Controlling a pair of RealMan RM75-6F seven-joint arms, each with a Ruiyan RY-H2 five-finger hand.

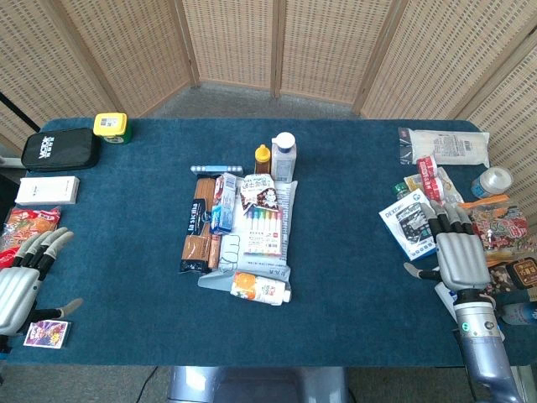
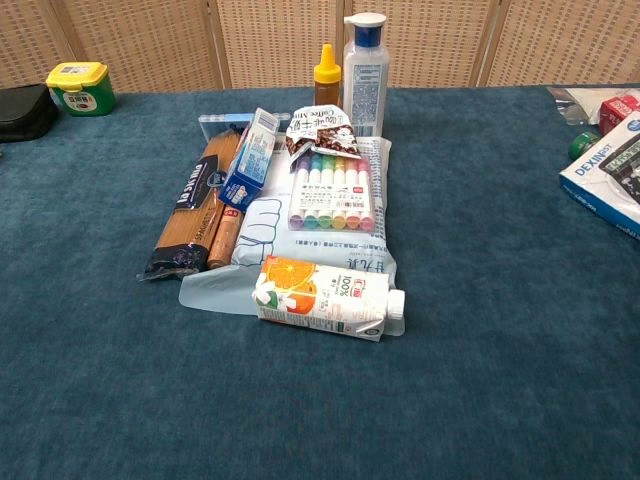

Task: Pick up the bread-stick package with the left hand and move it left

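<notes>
Bread-stick package (image 1: pixel 195 228) lies flat mid-bench, long dark-ended pack w/ tan sticks showing, at the left edge of the central pile; untouched, nothing holding it. Just beside it on its right: a thinner stick pack and a blue box (image 2: pixel 248 157) leaning over its top half. Rest of pile sits on a pale plastic bag (image 2: pixel 222 288): marker set (image 2: pixel 331 193) in the middle, orange juice carton (image 2: pixel 320 298) lying on its side at the near end, brown snack pouch (image 2: pixel 318 127), yellow-capped bottle (image 2: pixel 326 76) and white bottle w/ blue cap (image 2: pixel 364 70) upright at the far end. Left hand (image 1: pixel 23 281) is at the bench's (image 1: pixel 352 294) near-left edge, well apart from the package, fingers spread, thumb out, holding nothing. Right hand (image 1: pixel 457 256) is at the near-right, fingers apart & extended, tips on or just over a white-blue box (image 1: pixel 409 227); can't tell if touching. Only the head view shows the hands.
</notes>
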